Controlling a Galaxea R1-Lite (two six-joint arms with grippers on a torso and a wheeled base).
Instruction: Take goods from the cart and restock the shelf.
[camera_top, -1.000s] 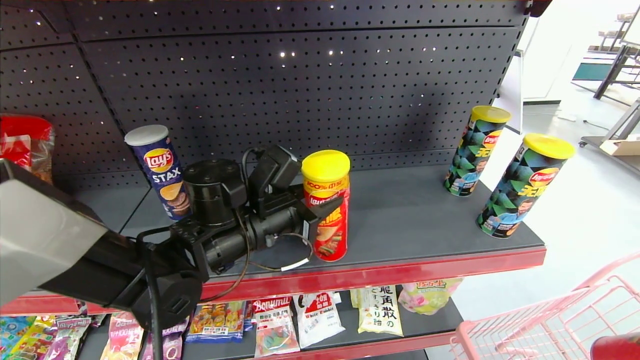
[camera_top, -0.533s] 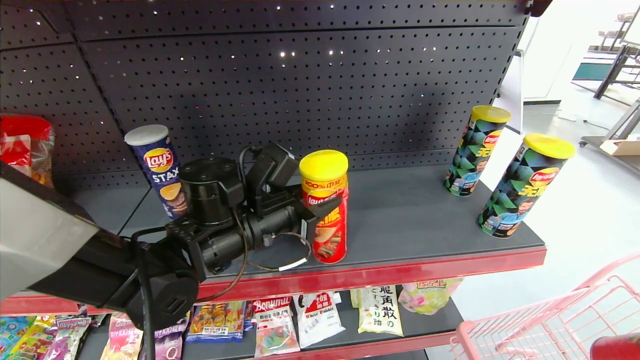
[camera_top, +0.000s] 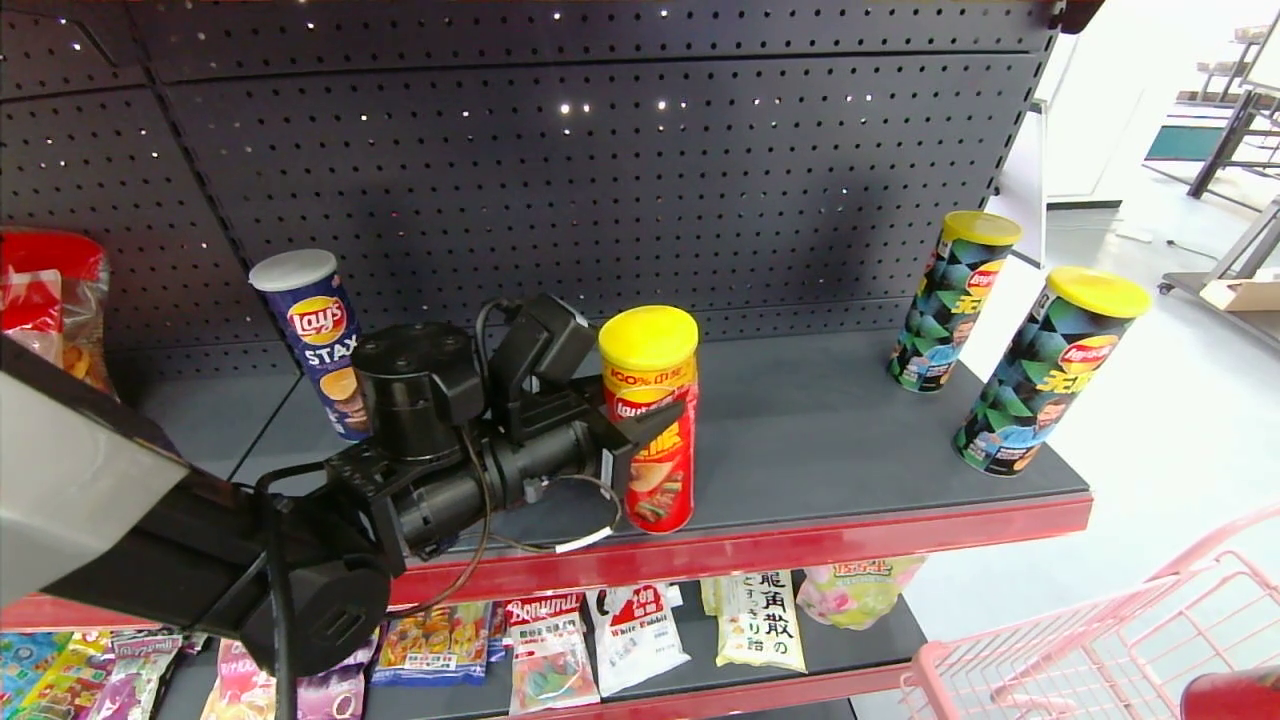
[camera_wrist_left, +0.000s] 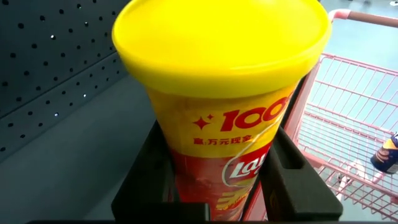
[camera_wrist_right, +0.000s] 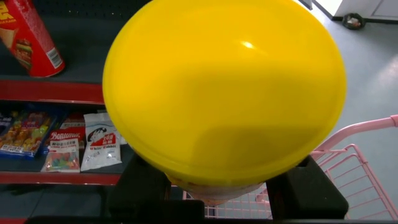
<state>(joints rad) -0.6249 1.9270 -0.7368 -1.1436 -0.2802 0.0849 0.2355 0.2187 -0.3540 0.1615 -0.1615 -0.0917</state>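
A red chip can with a yellow lid (camera_top: 652, 440) (camera_wrist_left: 230, 124) stands near the front edge of the grey shelf (camera_top: 820, 430), and my left gripper (camera_top: 648, 425) (camera_wrist_left: 221, 180) is shut on its middle, a black finger on each side. My right gripper (camera_wrist_right: 227, 186) is shut on another can, whose round yellow lid (camera_wrist_right: 224, 87) hides the body below it. It hangs in front of the shelf beside the pink cart (camera_wrist_right: 354, 165). The red can (camera_wrist_right: 28, 34) on the shelf also shows in the right wrist view.
A blue can (camera_top: 318, 340) stands behind my left arm, and two green cans (camera_top: 955, 300) (camera_top: 1050, 370) stand at the shelf's right end. Snack packets (camera_top: 620, 630) fill the lower shelf. The pink cart (camera_top: 1100, 640) sits at the lower right.
My left gripper and the red can have shifted slightly down and toward the shelf's front edge. Nothing else has moved.
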